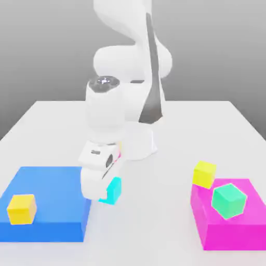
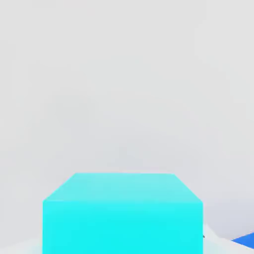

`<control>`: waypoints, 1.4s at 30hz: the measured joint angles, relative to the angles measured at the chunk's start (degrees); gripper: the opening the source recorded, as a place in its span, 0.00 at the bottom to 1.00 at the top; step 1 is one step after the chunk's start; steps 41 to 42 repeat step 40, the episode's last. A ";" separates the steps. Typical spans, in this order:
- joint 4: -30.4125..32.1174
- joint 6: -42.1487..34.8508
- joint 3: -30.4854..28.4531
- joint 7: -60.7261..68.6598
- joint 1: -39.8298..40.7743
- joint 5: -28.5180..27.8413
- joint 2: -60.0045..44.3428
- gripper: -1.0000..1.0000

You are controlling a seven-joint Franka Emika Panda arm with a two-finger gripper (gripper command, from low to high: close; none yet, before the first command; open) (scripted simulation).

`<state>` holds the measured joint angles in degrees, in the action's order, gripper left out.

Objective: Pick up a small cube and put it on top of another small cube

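With its fingers clamped on the cyan cube (image 1: 112,190), which sits between them low over the table (image 1: 171,130), the gripper (image 1: 108,193) should, I judge, lift straight and hold firm before carrying it over a yellow cube (image 1: 21,209).

The small, plain cyan cube (image 1: 112,190) is sitting upright at the tip of my hand, its flat matte faces showing no markings. In the hand view the same small cyan cube (image 2: 123,213) is lying square-on and close, its top face showing paler than its front.
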<state>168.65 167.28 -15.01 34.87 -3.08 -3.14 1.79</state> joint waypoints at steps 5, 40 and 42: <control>1.26 -2.11 0.15 -0.96 0.67 -1.56 2.99 0.00; -24.91 -23.01 22.74 -56.71 -17.67 3.15 -2.38 1.00; -24.91 -23.01 22.74 -56.71 -17.67 3.15 -2.38 1.00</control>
